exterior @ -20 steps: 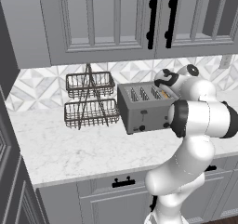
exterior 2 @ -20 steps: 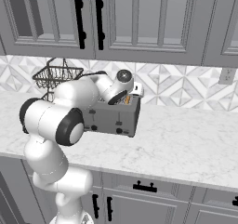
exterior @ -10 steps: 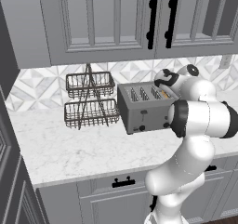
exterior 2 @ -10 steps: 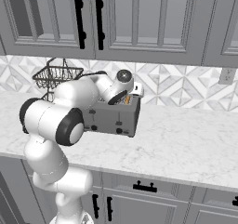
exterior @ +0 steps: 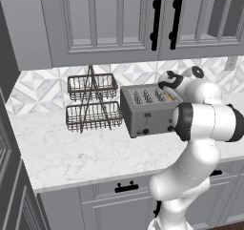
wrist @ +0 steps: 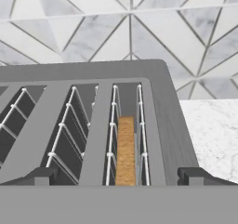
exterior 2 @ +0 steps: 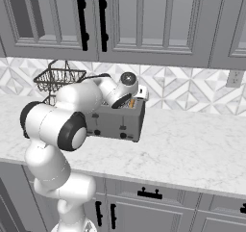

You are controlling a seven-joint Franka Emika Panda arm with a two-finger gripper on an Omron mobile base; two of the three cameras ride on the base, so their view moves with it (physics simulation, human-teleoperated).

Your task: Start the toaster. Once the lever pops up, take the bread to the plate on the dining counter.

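The grey toaster (exterior: 147,118) (exterior 2: 115,122) stands on the marble counter against the tiled wall. Its black knobs and lever are on the front face. The tan bread (wrist: 125,148) sits edge-up, sunk in the toaster's (wrist: 162,93) rightmost slot, and a sliver of the bread (exterior 2: 131,102) also peeks out in the right base view. My gripper (wrist: 118,176) hovers just above that slot, open, one fingertip (wrist: 42,175) on each side of the bread, touching nothing. In the base views the gripper (exterior: 169,89) (exterior 2: 126,99) hangs over the toaster's right end. The plate and dining counter are out of view.
A black two-tier wire rack (exterior: 92,105) (exterior 2: 57,77) stands left of the toaster. Upper cabinets with black handles (exterior: 155,19) hang low over the counter (exterior: 71,152). A wall outlet (exterior 2: 234,78) is at the right.
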